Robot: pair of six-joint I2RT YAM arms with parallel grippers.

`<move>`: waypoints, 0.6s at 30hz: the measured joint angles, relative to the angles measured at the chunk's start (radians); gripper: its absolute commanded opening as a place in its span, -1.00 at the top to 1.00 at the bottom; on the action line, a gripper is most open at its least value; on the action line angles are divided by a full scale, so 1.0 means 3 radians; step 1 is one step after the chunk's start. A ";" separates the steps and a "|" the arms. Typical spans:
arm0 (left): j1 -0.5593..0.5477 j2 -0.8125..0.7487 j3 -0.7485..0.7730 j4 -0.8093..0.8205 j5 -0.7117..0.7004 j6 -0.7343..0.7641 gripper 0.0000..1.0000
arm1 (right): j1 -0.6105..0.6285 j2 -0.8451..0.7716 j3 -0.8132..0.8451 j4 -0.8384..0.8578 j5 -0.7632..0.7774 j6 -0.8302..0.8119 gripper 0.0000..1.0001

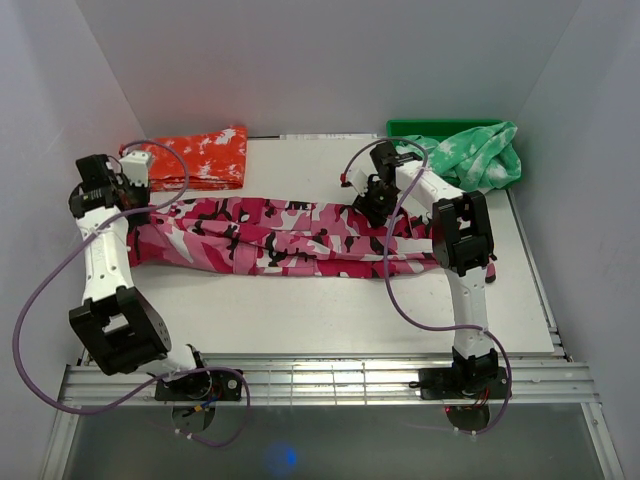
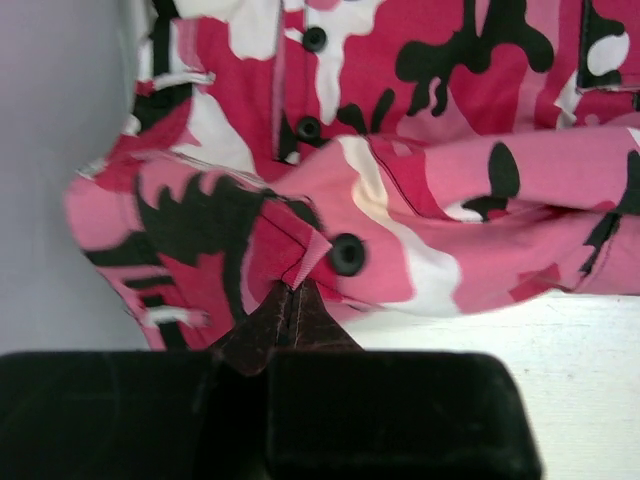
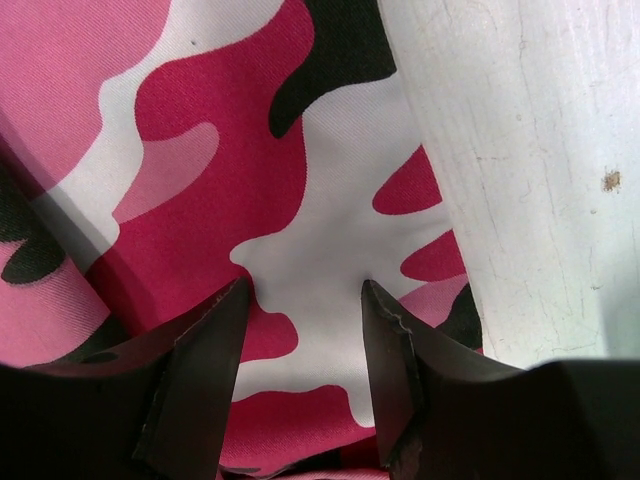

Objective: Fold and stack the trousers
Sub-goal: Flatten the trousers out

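Left wrist: left jaws pinch the pink-camouflage cloth trousers (image 2: 430,190) at the waistband (image 2: 300,262); right jaws, spread, should grip next for folding.

My left arm (image 1: 105,255) and right arm (image 1: 462,290) are white tubes between boxy black joint housings, a purple cable (image 1: 386,272) trailing each to black bases (image 1: 197,386); the fingers (image 3: 195,380) of my right claw (image 3: 305,300) look dark, scuffed, wedge-shaped.

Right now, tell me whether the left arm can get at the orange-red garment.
Probably, but not freely. The orange-red garment lies close beyond the left gripper with nothing between them. That gripper is shut on the buttoned end of the camouflage trousers, so it would have to let go first.
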 measured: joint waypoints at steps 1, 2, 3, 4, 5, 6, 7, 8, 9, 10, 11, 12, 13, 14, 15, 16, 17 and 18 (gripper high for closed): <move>-0.0017 0.0070 0.0173 -0.0095 -0.0015 0.0053 1.00 | 0.0008 -0.0004 -0.0005 0.0003 0.0009 -0.0005 -0.08; -0.0042 0.0149 0.0328 -0.0154 -0.0047 0.0107 1.00 | 0.0010 -0.0005 -0.0009 0.0004 0.0019 -0.0009 -0.08; -0.0092 0.0233 0.0459 -0.0193 -0.0112 0.0158 1.00 | 0.0013 -0.0008 -0.0010 0.0003 0.0034 -0.0011 -0.08; -0.0173 0.0333 0.0582 -0.0237 -0.0172 0.0212 1.00 | 0.0017 -0.0009 -0.0011 0.0003 0.0045 -0.0014 -0.08; -0.0285 0.0450 0.0697 -0.0275 -0.0242 0.0253 1.00 | 0.0024 -0.0010 -0.0011 -0.0001 0.0051 -0.0017 -0.08; -0.0407 0.0580 0.0792 -0.0290 -0.0313 0.0286 1.00 | 0.0028 -0.0010 -0.0011 -0.0001 0.0052 -0.0017 -0.08; -0.0535 0.0743 0.0879 -0.0308 -0.0373 0.0298 1.00 | 0.0032 -0.0010 -0.0013 -0.0004 0.0053 -0.0020 -0.08; -0.0641 0.0919 0.0970 -0.0329 -0.0416 0.0300 1.00 | 0.0033 -0.0010 -0.0011 -0.0005 0.0056 -0.0020 -0.08; -0.0722 0.1082 0.1050 -0.0360 -0.0448 0.0292 1.00 | 0.0033 -0.0010 -0.0013 -0.0009 0.0058 -0.0022 -0.08; -0.0801 0.1298 0.1148 -0.0402 -0.0473 0.0272 1.00 | 0.0033 -0.0011 -0.0011 -0.0014 0.0060 -0.0022 -0.09; -0.0857 0.1527 0.1245 -0.0449 -0.0500 0.0240 1.00 | 0.0036 -0.0011 -0.0011 -0.0019 0.0062 -0.0022 -0.10; -0.0891 0.1799 0.1371 -0.0525 -0.0523 0.0206 0.94 | 0.0036 -0.0014 -0.0011 -0.0031 0.0064 -0.0022 -0.11; -0.0895 0.2008 0.1434 -0.0546 -0.0529 0.0175 0.88 | 0.0037 -0.0018 -0.0011 -0.0052 0.0064 -0.0022 -0.14; -0.0889 0.2148 0.1451 -0.0559 -0.0534 0.0154 0.79 | 0.0039 -0.0023 -0.0011 -0.0079 0.0066 -0.0022 -0.17; -0.0879 0.2304 0.1456 -0.0596 -0.0540 0.0134 0.70 | 0.0041 -0.0024 -0.0011 -0.0108 0.0070 -0.0022 -0.19; -0.0865 0.2461 0.1456 -0.0660 -0.0537 0.0103 0.44 | 0.0043 -0.0033 -0.0011 -0.0144 0.0083 -0.0022 -0.23; -0.0848 0.2524 0.1460 -0.0690 -0.0526 0.0104 0.26 | 0.0047 -0.0038 -0.0011 -0.0193 0.0102 -0.0022 -0.25; -0.0837 0.2547 0.1511 -0.0758 -0.0501 0.0072 -0.10 | 0.0048 -0.0052 -0.0011 -0.0256 0.0126 -0.0022 -0.32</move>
